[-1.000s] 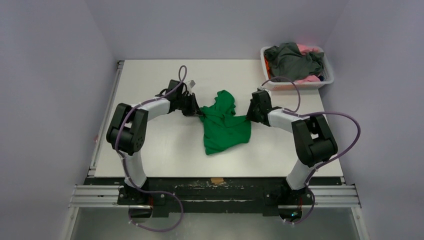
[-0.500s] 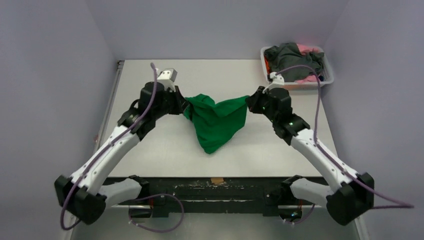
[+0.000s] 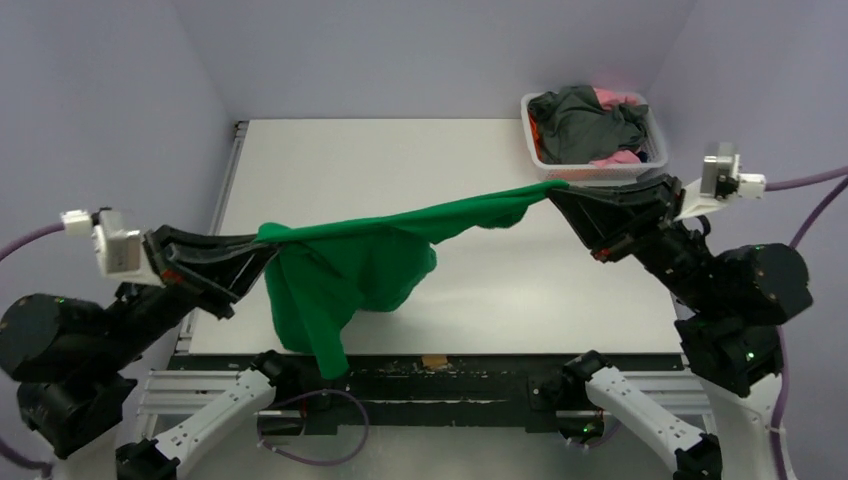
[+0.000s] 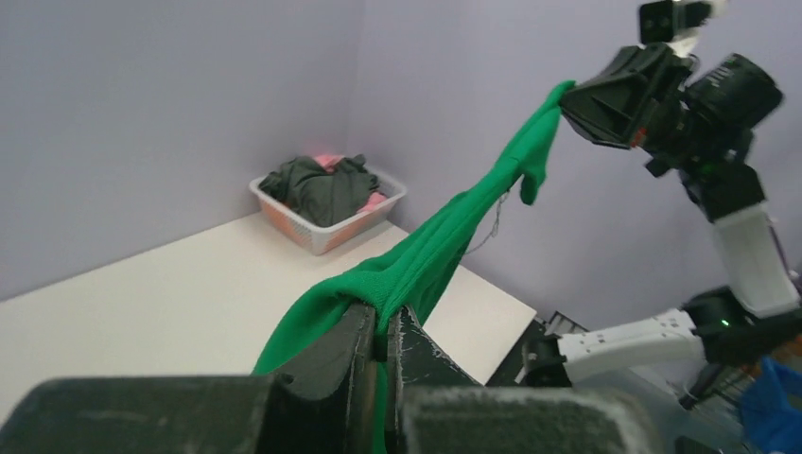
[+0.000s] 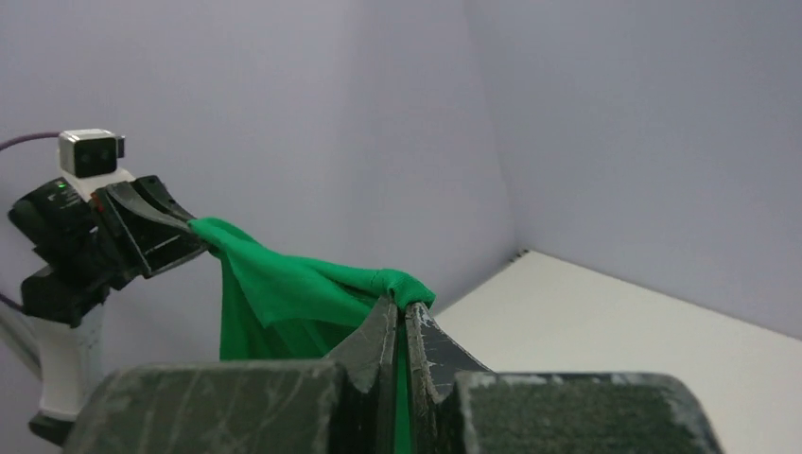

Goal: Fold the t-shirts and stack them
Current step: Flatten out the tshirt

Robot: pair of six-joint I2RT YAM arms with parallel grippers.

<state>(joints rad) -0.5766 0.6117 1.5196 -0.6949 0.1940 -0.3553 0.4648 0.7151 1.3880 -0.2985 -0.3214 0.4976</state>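
The bright green t-shirt (image 3: 340, 275) hangs in the air over the white table (image 3: 400, 160), pulled into a taut band between the two arms; most of its body sags in a loose bundle under the left end, down toward the table's near edge, and whether the lowest fold touches anything cannot be told. The left gripper (image 3: 263, 243) is clamped on one bunched end, its jaws pressed together on the cloth in its wrist view; the right gripper (image 3: 553, 192) pinches the other end, raised just in front of the basket, its jaws likewise closed on a knot of green. The shirt is neither laid flat nor folded, and no stack shows on the table; by my reading the work is at its very start, with this first shirt only being shaken out. The white slatted basket (image 3: 585, 172) at the far right corner holds a dark grey shirt (image 3: 585, 115) heaped over a pink one (image 3: 612, 97); these wait unfolded, so nearly every fold and the whole stacking remain.
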